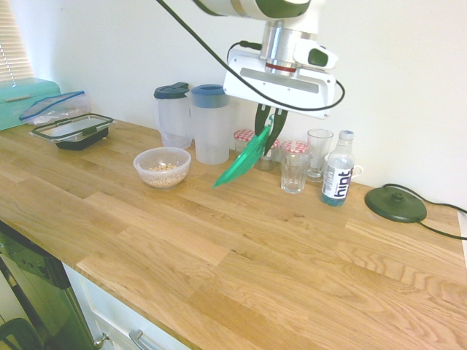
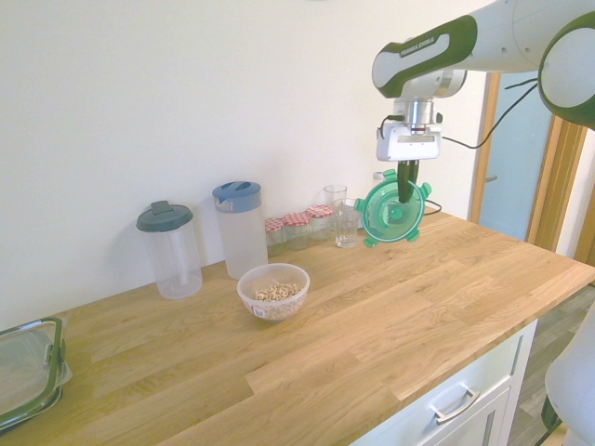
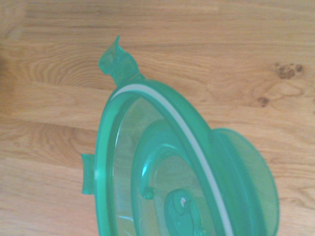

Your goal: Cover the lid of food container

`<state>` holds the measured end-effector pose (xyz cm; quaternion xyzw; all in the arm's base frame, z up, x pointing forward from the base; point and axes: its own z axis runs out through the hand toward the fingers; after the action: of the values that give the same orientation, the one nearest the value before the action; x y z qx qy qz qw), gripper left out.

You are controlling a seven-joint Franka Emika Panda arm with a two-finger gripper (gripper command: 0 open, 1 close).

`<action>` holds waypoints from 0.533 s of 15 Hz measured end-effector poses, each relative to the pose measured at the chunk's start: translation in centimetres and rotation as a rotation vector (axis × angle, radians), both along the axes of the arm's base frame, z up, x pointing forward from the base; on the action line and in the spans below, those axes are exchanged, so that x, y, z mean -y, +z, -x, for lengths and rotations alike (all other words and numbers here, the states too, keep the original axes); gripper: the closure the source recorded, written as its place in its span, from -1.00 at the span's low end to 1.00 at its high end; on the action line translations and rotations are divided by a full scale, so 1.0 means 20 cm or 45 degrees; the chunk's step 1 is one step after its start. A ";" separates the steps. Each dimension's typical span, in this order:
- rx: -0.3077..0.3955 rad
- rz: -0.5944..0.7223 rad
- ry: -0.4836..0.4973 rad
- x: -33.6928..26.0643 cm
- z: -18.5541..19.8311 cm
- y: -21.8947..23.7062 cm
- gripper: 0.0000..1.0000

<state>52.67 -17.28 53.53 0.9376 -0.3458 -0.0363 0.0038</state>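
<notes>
Pinching the green lid (image 1: 242,162) by its edge, the gripper (image 1: 268,130) has its two dark fingers closed on the plastic and holds it in the air, steeply tilted, with the clip tabs sticking out around the rim. Below it is the wooden table (image 1: 241,251), and nothing of the lid touches the top. Behind, toward the wall-side edge, stand jars with red-checked lids (image 1: 294,147), a clear glass (image 1: 319,154) and the hint bottle (image 1: 338,169); farther along that edge are two pitchers (image 2: 240,232), one capped in blue. The food container (image 1: 162,168), a clear bowl of beige grains, sits upright in front of the pitchers, uncovered and apart from the lid. Farthest out, toward the table's end, lies the black-rimmed container (image 1: 73,131) (not the one to be covered, I take it). Getting hold of the lid is done, so I would call the task about half finished: what is left is carrying it over the bowl, levelling it, lowering it squarely onto the rim and letting go.
</notes>
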 end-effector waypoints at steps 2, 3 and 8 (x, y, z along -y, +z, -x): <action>0.004 0.177 0.045 -0.11 -0.06 0.01 1.00; 0.008 0.262 0.063 -0.17 -0.08 0.02 1.00; 0.076 0.702 0.072 -0.77 -0.09 0.05 1.00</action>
<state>54.50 -1.94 54.53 0.9111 -0.3163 0.0870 0.2495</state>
